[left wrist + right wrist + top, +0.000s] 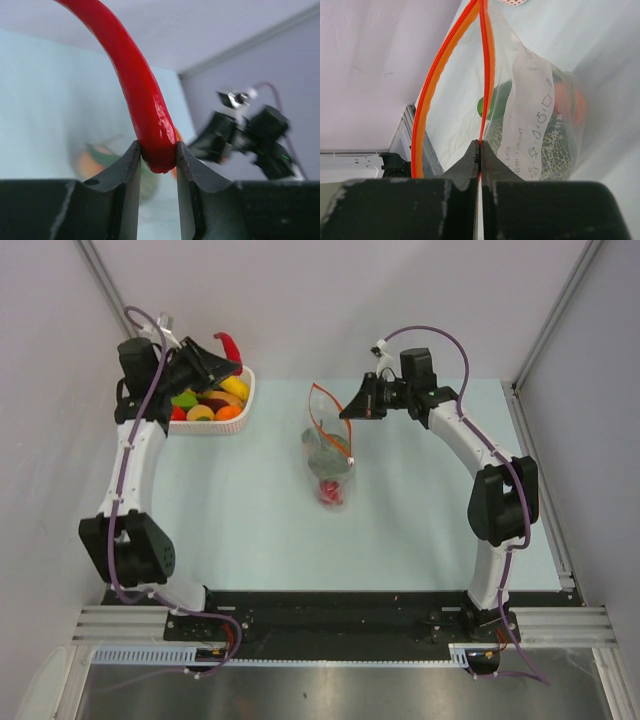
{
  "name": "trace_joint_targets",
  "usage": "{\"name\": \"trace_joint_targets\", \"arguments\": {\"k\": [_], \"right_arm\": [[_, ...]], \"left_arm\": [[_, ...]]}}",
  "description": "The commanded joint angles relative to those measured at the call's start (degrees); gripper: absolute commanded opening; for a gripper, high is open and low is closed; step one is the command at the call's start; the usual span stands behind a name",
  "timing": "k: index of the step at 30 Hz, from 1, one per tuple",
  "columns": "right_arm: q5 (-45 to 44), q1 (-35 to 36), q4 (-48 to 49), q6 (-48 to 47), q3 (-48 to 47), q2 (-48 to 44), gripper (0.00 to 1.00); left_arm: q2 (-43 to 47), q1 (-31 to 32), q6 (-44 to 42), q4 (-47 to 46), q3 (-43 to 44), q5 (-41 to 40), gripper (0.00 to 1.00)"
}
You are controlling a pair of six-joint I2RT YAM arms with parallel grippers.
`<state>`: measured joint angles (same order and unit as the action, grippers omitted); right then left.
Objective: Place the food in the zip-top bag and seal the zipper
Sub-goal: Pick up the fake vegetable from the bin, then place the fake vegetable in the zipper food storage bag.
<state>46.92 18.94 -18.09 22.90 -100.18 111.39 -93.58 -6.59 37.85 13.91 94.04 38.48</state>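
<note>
Left gripper (157, 155) pinches a glossy curved chili (142, 95), while right gripper (480, 150) clamps the thin orange zipper (487, 50).

The table (250, 530) had a pale blue-green top, bordered by a black strip (330, 605) at 6 o'clock. Two things lay on it. Toward 10 o'clock, near the far-left corner, sat a white lattice basket (212, 428) of glossy toy food: a yellow piece (235, 387), an orange one (228, 412) and a green one (184, 399). Just past centre toward 12 o'clock lay the zip-top bag (328, 455), running from 12 to 6. Its zipper (427, 95) was at the 12 o'clock end, and a dark green piece (322, 455) and a red piece (329, 491) lay inside toward 6 o'clock. Basket and bag were well apart.
</note>
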Motion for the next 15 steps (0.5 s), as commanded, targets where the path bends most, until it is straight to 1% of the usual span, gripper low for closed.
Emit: {"name": "trace_joint_targets", "arguments": {"k": [1, 3, 4, 6, 7, 10, 12, 15], "right_arm": [[0.2, 0.9, 1.7, 0.0, -0.3, -3.2, 0.0], [0.1, 1.6, 2.0, 0.0, -0.5, -3.2, 0.0], [-0.2, 1.8, 2.1, 0.0, -0.5, -3.2, 0.0], [-0.9, 2.6, 2.1, 0.1, -0.9, -3.2, 0.0], [-0.9, 2.9, 2.3, 0.1, -1.1, -3.2, 0.0], [-1.6, 3.9, 2.3, 0.2, -1.8, -3.2, 0.0], [-1.9, 4.7, 2.6, 0.7, -2.0, -3.2, 0.0], [-2.5, 5.5, 3.1, 1.4, -2.7, -2.6, 0.0]], "left_arm": [[7.5, 1.7, 22.4, -9.9, -9.7, 16.3, 0.0], [10.7, 2.9, 23.0, -11.3, -12.2, 18.4, 0.0], [11.7, 4.7, 24.2, -13.0, -14.4, 19.8, 0.0], [14.5, 6.2, 26.2, -13.7, -16.0, 21.1, 0.0], [15.4, 10.0, 27.6, -15.8, -17.8, 22.1, 0.0], [18.5, 13.5, 29.2, -17.9, -21.3, 22.3, 0.0], [18.3, 13.8, 30.3, -18.3, -22.5, 22.0, 0.0], [16.4, 15.0, 35.4, -20.1, -26.4, 22.3, 0.0]]}}
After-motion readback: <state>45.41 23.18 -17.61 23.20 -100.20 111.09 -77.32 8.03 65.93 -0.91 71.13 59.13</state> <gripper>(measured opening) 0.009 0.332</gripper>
